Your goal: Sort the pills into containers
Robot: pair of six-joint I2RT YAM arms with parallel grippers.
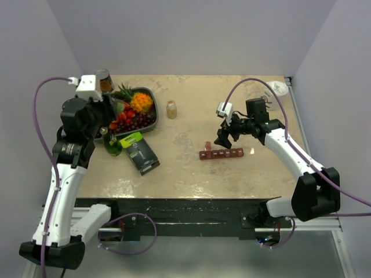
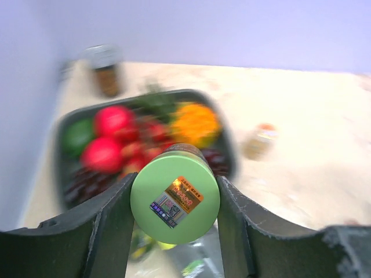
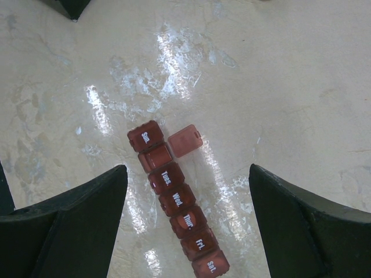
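**Right pincer poised over the weekly pill organiser; left pincer holding a round container with a pale green end**

The dark red weekly pill organiser point(image 3: 177, 200) lies flat on the glossy surface point(image 3: 290, 87), right of centre and directly below the right pincer point(image 3: 186, 168), whose fingers are spread wide with nothing between them. Its compartments read Sun. to Sat.; the lid point(image 3: 185, 141) of the second one is flipped open sideways and the rest are closed. The left pincer point(image 2: 175, 185) pinches the round container point(image 2: 175, 201) by its sides, above the fruit tray point(image 2: 61, 136). The organiser looks like light, stiff, smooth plastic, so it will probably skid if nudged. Its lids seem to be thin snap flaps on small hinges. Grip the strip across its narrow sides, and lift each lid gently at its free edge.
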